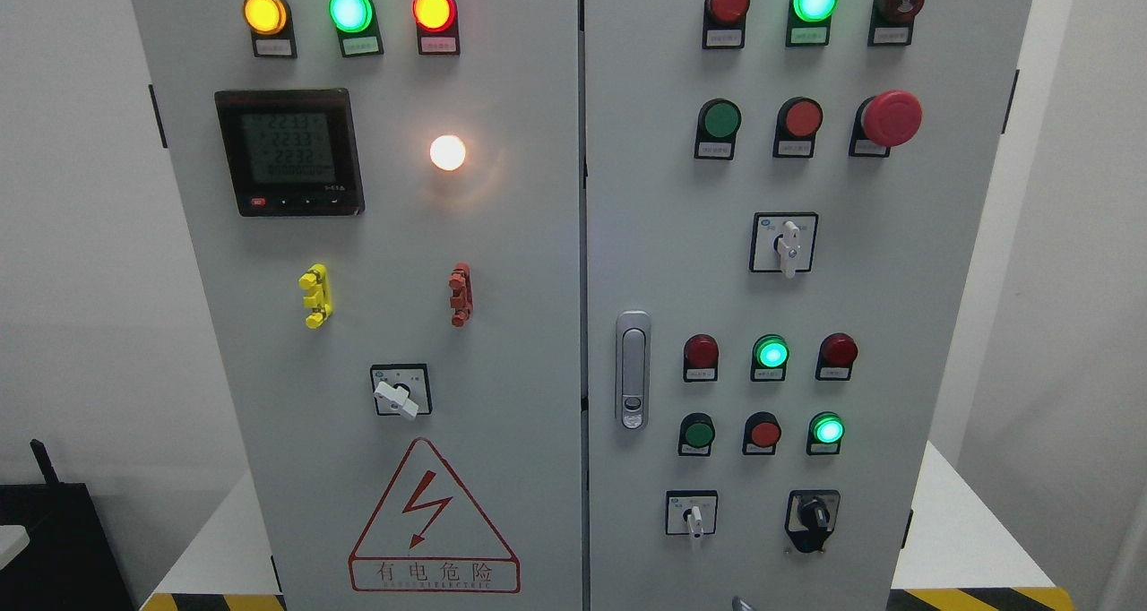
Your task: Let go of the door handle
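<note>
at the bottom edge, right of the door seam, a small grey tip (742, 604) shows; whether it is a hand, and how any fingers sit, cannot be told. the door handle (633, 369) sits upright, untouched, on the right door (896, 324) of the grey cabinet, white walls (72, 235) around it.

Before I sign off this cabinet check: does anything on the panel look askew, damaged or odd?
Nothing looks damaged. The door handle lies flush and upright, with no hand on it. Only the left door's selector switch sits tilted, unlike the vertical ones on the right door.
</note>
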### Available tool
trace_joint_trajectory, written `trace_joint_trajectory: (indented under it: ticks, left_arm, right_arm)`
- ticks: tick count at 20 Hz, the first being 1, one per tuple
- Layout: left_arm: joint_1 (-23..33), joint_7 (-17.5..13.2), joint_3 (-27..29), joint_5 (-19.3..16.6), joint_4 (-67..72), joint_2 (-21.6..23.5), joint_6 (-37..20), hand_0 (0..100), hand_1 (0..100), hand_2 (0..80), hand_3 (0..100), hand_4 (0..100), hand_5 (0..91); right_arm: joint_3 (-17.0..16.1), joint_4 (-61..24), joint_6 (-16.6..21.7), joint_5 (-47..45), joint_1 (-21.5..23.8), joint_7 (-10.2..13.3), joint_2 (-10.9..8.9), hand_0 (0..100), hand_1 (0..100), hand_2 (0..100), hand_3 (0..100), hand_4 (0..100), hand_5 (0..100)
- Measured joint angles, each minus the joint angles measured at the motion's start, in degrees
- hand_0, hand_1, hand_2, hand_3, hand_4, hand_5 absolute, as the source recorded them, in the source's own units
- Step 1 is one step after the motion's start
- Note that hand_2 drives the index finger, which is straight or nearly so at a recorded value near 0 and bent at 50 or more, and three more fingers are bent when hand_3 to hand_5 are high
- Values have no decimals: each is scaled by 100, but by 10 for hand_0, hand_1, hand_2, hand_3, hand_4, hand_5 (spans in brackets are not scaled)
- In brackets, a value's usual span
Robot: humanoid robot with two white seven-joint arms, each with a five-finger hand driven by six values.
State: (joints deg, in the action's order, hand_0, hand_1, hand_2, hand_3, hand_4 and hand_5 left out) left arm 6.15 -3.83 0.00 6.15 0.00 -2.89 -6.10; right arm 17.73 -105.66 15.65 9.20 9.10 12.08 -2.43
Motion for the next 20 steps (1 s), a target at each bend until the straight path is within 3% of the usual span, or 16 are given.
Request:
trace_joint_trajectory:
  ticks: [8, 10, 11, 13, 15, 16, 17, 18, 19, 20]
  left_arm:
    - [0, 0, 0, 0, 0, 0, 0, 120, 389, 0, 0, 0, 0]
    - [0, 0, 0, 0, 0, 0, 0, 120, 389, 0, 0, 0, 0]
    - [0, 0, 0, 0, 0, 0, 0, 120, 389, 0, 0, 0, 0]
    - [0, 0, 0, 0, 0, 0, 0, 120, 389, 0, 0, 0, 0]
    - [0, 0, 0, 0, 0, 0, 0, 120, 389, 0, 0, 0, 0]
    - [0, 0, 0, 0, 0, 0, 0, 120, 389, 0, 0, 0, 0]
    - [0, 0, 0, 0, 0, 0, 0, 120, 389, 0, 0, 0, 0]
    - [0, 0, 0, 0, 0, 0, 0, 120, 389, 0, 0, 0, 0]
    - [0, 0, 0, 0, 0, 0, 0, 120, 389, 0, 0, 0, 0]
    - [0, 0, 0, 0, 0, 0, 0, 120, 389, 0, 0, 0, 0]
  right_arm:
    - [5, 2, -54, 10, -95, -10, -13, 471, 0, 0, 61, 46, 57]
    - [5, 4, -60, 15, -109, -12, -16, 468, 0, 0, 62, 61, 103]
    - [5, 4, -60, 21, -113, -26, -19, 452, 0, 0, 67, 139, 231]
    - [6, 5, -60, 39, -119, -36, -22, 429, 27, 0, 112, 299, 344]
    - [7, 2, -61, 94, -124, 0, -24, 426, 112, 0, 358, 474, 496]
    - [8, 0, -61, 163, -127, 40, -25, 436, 122, 0, 416, 509, 549]
    - [8, -2, -61, 267, -130, 134, -24, 450, 171, 0, 554, 644, 764]
    - [9, -5, -61, 397, -133, 261, -21, 458, 210, 0, 609, 715, 904]
    - [9, -6, -61, 535, -140, 399, -17, 459, 229, 0, 631, 744, 941]
    - [9, -8, -61, 691, -155, 533, -3, 447, 285, 0, 734, 827, 988]
